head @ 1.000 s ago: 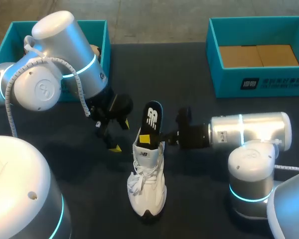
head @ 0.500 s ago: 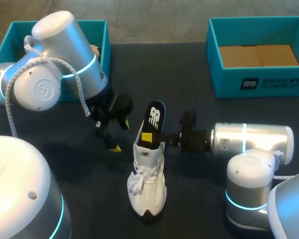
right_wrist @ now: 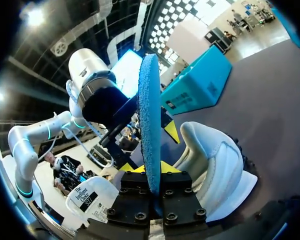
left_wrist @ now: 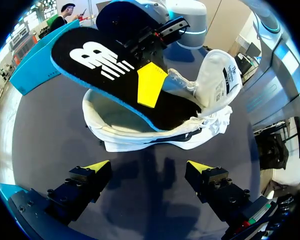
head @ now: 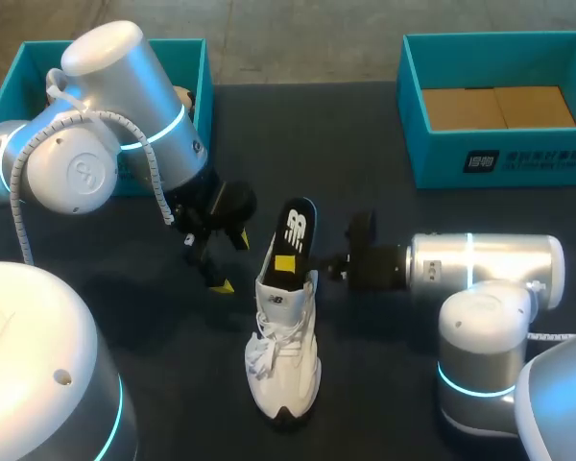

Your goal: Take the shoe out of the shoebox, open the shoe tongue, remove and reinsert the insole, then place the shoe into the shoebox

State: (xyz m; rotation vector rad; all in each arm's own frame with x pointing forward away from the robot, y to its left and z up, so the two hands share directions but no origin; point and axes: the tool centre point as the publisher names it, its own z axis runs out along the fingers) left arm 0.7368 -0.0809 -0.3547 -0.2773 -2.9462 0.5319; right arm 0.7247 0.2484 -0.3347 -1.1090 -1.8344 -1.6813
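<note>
A white shoe (head: pixel 286 355) stands on the dark table, toe toward me. A black insole with a blue edge (head: pixel 294 233) sticks up at a slant out of its opening, its lower end inside the shoe. My right gripper (head: pixel 317 267) comes in from the right and is shut on the insole's edge (right_wrist: pixel 149 115), its yellow tips (right_wrist: pixel 151 170) pinching it beside the shoe's heel (right_wrist: pixel 212 160). My left gripper (head: pixel 226 264) hangs open just left of the shoe. In the left wrist view its fingers (left_wrist: pixel 149 167) stand wide apart, with the shoe (left_wrist: pixel 140 140) and insole (left_wrist: pixel 105 62) ahead of them, untouched.
A teal shoebox (head: pixel 499 158) with a cardboard floor stands at the back right. A second teal box (head: pixel 200 67) sits at the back left, partly hidden behind my left arm. The right arm's base (head: pixel 480 375) stands at the table's front right.
The right gripper's fingers closed onto the insole, and the right arm drew back a little to the right. The insole shifted slightly. The left arm stayed still.
</note>
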